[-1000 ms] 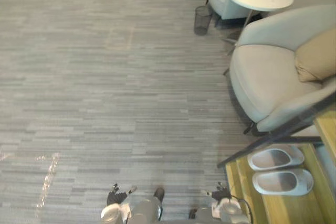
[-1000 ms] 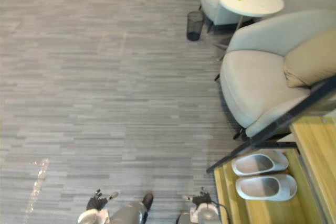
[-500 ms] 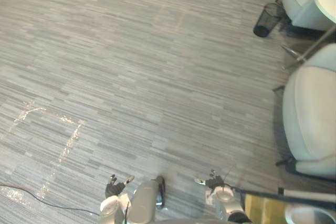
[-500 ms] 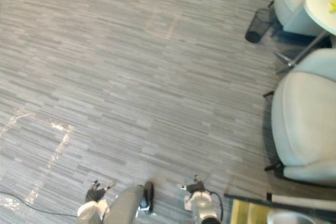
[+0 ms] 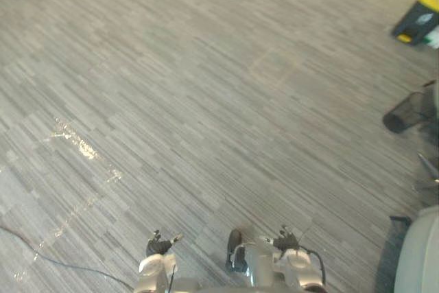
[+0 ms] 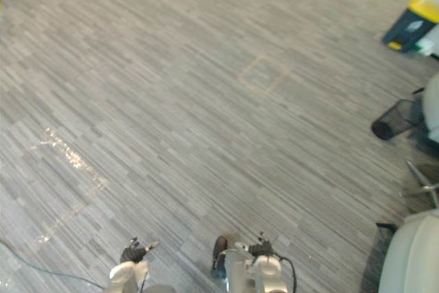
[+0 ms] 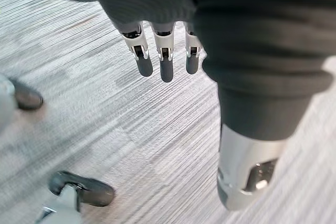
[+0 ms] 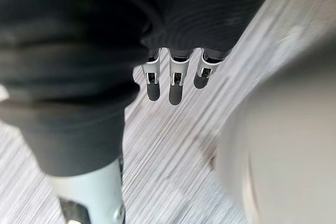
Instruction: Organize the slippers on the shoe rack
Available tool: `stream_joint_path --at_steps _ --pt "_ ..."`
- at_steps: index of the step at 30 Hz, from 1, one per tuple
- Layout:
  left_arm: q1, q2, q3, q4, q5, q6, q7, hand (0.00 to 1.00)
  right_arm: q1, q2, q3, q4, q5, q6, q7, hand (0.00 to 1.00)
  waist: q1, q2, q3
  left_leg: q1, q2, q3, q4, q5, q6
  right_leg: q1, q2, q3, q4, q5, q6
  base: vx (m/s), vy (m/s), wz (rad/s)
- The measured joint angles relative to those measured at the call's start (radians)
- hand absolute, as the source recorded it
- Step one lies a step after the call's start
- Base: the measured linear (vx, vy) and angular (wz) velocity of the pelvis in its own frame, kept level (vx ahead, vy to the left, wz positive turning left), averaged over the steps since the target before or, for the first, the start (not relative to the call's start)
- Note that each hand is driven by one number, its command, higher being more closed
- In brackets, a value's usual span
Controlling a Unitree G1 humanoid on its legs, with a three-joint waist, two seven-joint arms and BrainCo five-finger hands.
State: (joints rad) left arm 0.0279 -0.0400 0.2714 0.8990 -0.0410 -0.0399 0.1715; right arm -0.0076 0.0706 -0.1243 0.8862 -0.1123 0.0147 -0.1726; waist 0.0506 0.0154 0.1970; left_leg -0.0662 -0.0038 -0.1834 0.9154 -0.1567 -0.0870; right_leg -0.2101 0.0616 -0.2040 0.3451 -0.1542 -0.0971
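My left hand (image 5: 159,245) hangs low at my side over the grey striped carpet. In the left wrist view its fingers (image 7: 161,62) point straight down and hold nothing. My right hand (image 5: 287,241) hangs the same way on the other side. Its fingers (image 8: 176,86) are straight in the right wrist view, with bare carpet past them. Both hands are open.
A black mesh wastebasket (image 5: 406,111) stands at the right edge, with a dark bin with a yellow lid (image 5: 416,22) beyond it. The corner of a pale armchair (image 5: 420,255) shows at the lower right. Shiny tape marks (image 5: 82,149) cross the carpet on the left.
The camera has swung left: the wooden rack with the two grey slippers, the armchairs and the round table have slid out at the right. Both hands still hang as before.
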Motion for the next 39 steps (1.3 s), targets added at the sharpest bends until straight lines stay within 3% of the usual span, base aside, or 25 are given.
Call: stream_joint_path --at_steps 1,2,3,5,6,8,9,11,12,14,15,16,18,20,23,25,27,29,30,31,32,34,36,37,39 --pt "0.009 -0.004 0.006 -0.015 0.000 0.001 0.000 0.00 0.001 0.001 0.017 0.003 0.004 0.005 -0.001 0.00 0.011 0.012 0.001 -0.072 0.036 0.041 0.149 -0.007 0.020 0.056 0.023 0.011 -0.021 -0.019 -0.013 0.61 -0.042 -0.27" --pt "0.003 -0.002 0.004 -0.033 0.000 0.001 -0.001 0.00 -0.001 0.001 0.026 0.007 0.006 0.011 -0.001 0.00 0.018 0.009 0.009 -0.143 0.065 0.076 0.236 -0.057 0.048 0.116 0.029 0.017 -0.043 -0.038 -0.020 0.68 -0.029 -0.16" --pt "0.004 -0.004 0.005 -0.056 -0.001 0.000 -0.002 0.00 -0.001 0.002 0.027 0.007 0.007 0.012 -0.004 0.00 0.025 -0.002 0.013 -0.203 0.075 0.101 0.251 -0.099 0.051 0.171 0.024 0.030 -0.069 -0.050 -0.019 0.62 -0.028 -0.15" --pt "0.010 -0.003 0.006 -0.092 -0.001 -0.003 -0.001 0.00 -0.002 0.002 0.021 0.005 0.022 0.012 -0.020 0.00 0.046 -0.016 0.008 -0.301 0.083 0.151 0.156 -0.158 0.047 0.259 0.001 0.064 -0.137 -0.070 0.004 0.54 0.031 -0.30" --pt "0.015 -0.006 0.006 -0.107 -0.002 -0.007 -0.001 0.00 -0.004 0.001 0.020 0.004 0.036 0.012 -0.029 0.00 0.056 -0.024 0.014 -0.352 0.078 0.171 -0.003 -0.161 0.037 0.311 -0.018 0.082 -0.172 -0.092 0.022 0.49 0.116 -0.26" --pt "0.025 -0.011 0.008 -0.120 -0.003 -0.016 -0.001 0.00 -0.004 0.002 0.022 0.005 0.036 0.012 -0.035 0.00 0.063 -0.019 0.014 -0.394 0.067 0.173 -0.215 -0.131 0.030 0.361 -0.045 0.097 -0.197 -0.125 0.049 0.46 0.161 -0.21" --pt "0.030 -0.014 0.018 -0.124 -0.004 -0.019 0.000 0.00 -0.006 0.001 0.024 0.006 0.036 0.013 -0.035 0.00 0.074 -0.022 0.014 -0.414 0.061 0.170 -0.342 -0.082 0.020 0.394 -0.066 0.114 -0.200 -0.158 0.073 0.54 0.245 -0.37" --pt "0.057 -0.011 0.029 -0.133 -0.032 -0.025 0.001 0.00 -0.007 0.001 0.023 0.021 0.034 0.013 -0.034 0.00 0.103 -0.043 -0.004 -0.417 0.043 0.195 -0.361 0.052 0.041 0.432 -0.114 0.153 -0.207 -0.216 0.111 0.62 0.322 -0.56" --pt "0.057 0.005 0.035 -0.134 -0.040 -0.030 0.001 0.00 -0.011 0.001 0.020 0.038 0.031 0.014 -0.031 0.00 0.119 -0.079 -0.023 -0.420 0.022 0.241 -0.318 -0.001 0.071 0.432 -0.154 0.183 -0.181 -0.226 0.123 0.62 0.292 -0.63" --pt "0.053 0.001 0.063 -0.123 -0.042 -0.032 0.001 0.00 -0.026 0.002 0.014 0.026 0.027 0.011 -0.032 0.00 0.121 -0.089 -0.027 -0.396 0.021 0.275 -0.271 -0.060 0.113 0.366 -0.177 0.241 0.008 -0.202 0.158 0.66 0.298 -0.49" --pt "0.039 0.006 0.060 -0.095 -0.043 -0.030 0.001 0.00 -0.026 0.001 0.012 0.026 0.018 0.012 -0.030 0.00 0.116 -0.093 -0.020 -0.328 0.010 0.293 -0.265 -0.097 0.141 0.293 -0.186 0.290 0.251 -0.145 0.200 0.61 0.327 -0.29" --pt "0.030 0.008 0.056 -0.080 -0.043 -0.027 0.001 0.00 -0.023 0.001 0.008 0.026 0.008 0.012 -0.028 0.00 0.113 -0.093 -0.014 -0.281 0.004 0.297 -0.270 -0.115 0.149 0.253 -0.183 0.307 0.386 -0.130 0.217 0.56 0.298 -0.37" --pt "0.023 0.006 0.050 -0.060 -0.042 -0.018 0.002 0.00 -0.011 0.001 0.011 0.030 0.001 0.010 -0.023 0.00 0.108 -0.075 -0.001 -0.100 -0.006 0.290 -0.338 -0.145 0.149 0.137 -0.163 0.286 0.678 -0.126 0.213 0.53 0.272 -0.30" --pt "0.010 0.001 0.029 -0.063 -0.041 -0.018 0.002 0.00 0.006 0.001 0.011 0.022 -0.003 0.007 -0.023 0.00 0.081 -0.066 -0.004 0.012 -0.007 0.276 -0.439 -0.159 0.158 0.024 -0.143 0.195 0.708 -0.133 0.204 0.44 0.161 0.18" --pt "-0.017 -0.007 0.015 -0.055 -0.042 -0.015 0.002 0.00 0.020 0.001 0.005 0.002 -0.004 0.007 -0.022 0.00 0.063 -0.074 0.000 0.112 -0.004 0.272 -0.497 -0.222 0.148 -0.113 -0.123 0.037 0.488 -0.131 0.172 0.38 0.075 0.03" --pt "-0.018 -0.007 0.014 -0.037 -0.042 -0.012 0.002 0.00 0.025 -0.001 0.000 -0.010 -0.002 0.006 -0.022 0.00 0.056 -0.079 -0.002 0.157 -0.008 0.286 -0.523 -0.253 0.139 -0.142 -0.092 -0.018 0.247 -0.073 0.155 0.38 0.071 -0.17" --pt "-0.017 -0.009 0.014 -0.025 -0.041 -0.011 0.001 0.00 0.022 0.000 -0.029 -0.007 -0.004 0.006 -0.021 0.00 0.050 -0.079 -0.003 0.242 -0.023 0.275 -0.591 -0.267 0.119 -0.144 -0.060 -0.037 0.012 0.021 0.111 0.50 0.016 0.20" --pt "-0.009 -0.007 0.011 -0.015 -0.038 -0.012 0.001 0.00 0.021 0.001 -0.032 -0.007 -0.004 0.007 -0.022 0.00 0.017 -0.056 -0.032 0.302 0.003 0.201 -0.633 -0.287 0.082 -0.138 -0.037 -0.066 0.000 0.109 0.020 0.67 -0.073 0.90" --pt "-0.010 -0.001 0.004 -0.003 -0.036 -0.013 0.001 0.00 0.029 0.001 -0.032 0.000 -0.004 0.009 -0.021 0.00 -0.002 -0.046 -0.053 0.291 0.018 0.141 -0.591 -0.288 0.079 -0.134 -0.023 -0.090 0.009 0.139 -0.029 0.67 -0.147 0.88" --pt "-0.008 -0.004 0.007 -0.002 -0.023 -0.009 0.002 0.00 0.020 0.001 -0.026 0.002 -0.004 0.012 -0.018 0.00 0.002 -0.026 -0.064 0.260 0.045 0.101 -0.494 -0.282 0.068 -0.103 -0.002 -0.109 0.014 0.112 -0.044 0.69 -0.145 0.42" --pt "-0.008 -0.006 0.016 -0.002 -0.017 -0.006 0.001 0.00 0.016 0.001 -0.018 0.000 -0.005 0.011 -0.012 0.00 0.004 -0.017 -0.063 0.212 0.044 0.088 -0.363 -0.251 0.026 -0.083 0.015 -0.108 0.015 0.084 -0.053 0.80 -0.195 -0.21" --pt "0.011 -0.018 0.047 -0.004 -0.011 0.003 0.001 0.00 0.005 0.001 0.005 0.003 -0.002 0.018 -0.005 0.00 0.017 0.017 -0.056 0.047 0.049 0.100 0.034 -0.021 0.011 0.022 0.068 -0.037 -0.040 0.038 -0.062 0.66 -0.094 -0.77" --pt "0.026 -0.016 0.048 -0.006 -0.006 0.004 0.002 0.00 0.002 0.001 0.028 0.033 0.002 0.025 -0.003 0.00 0.031 0.016 -0.042 -0.082 0.056 0.128 0.235 -0.098 0.053 0.148 0.093 0.040 -0.090 0.009 -0.076 0.70 0.029 -1.12" --pt "0.033 -0.012 0.045 -0.036 -0.002 0.003 0.001 0.00 0.001 0.001 0.029 0.044 0.003 0.034 -0.004 0.00 0.060 0.000 -0.035 -0.166 0.049 0.147 0.211 -0.151 0.071 0.239 0.090 0.121 -0.132 -0.008 -0.079 0.59 0.026 -1.14" --pt "0.046 -0.014 0.045 -0.056 -0.002 0.001 0.000 0.00 -0.007 0.001 0.029 0.041 0.004 0.033 -0.006 0.00 0.070 -0.010 -0.037 -0.223 0.047 0.148 0.116 -0.177 0.069 0.291 0.078 0.173 -0.161 -0.026 -0.061 0.55 0.087 -1.09"
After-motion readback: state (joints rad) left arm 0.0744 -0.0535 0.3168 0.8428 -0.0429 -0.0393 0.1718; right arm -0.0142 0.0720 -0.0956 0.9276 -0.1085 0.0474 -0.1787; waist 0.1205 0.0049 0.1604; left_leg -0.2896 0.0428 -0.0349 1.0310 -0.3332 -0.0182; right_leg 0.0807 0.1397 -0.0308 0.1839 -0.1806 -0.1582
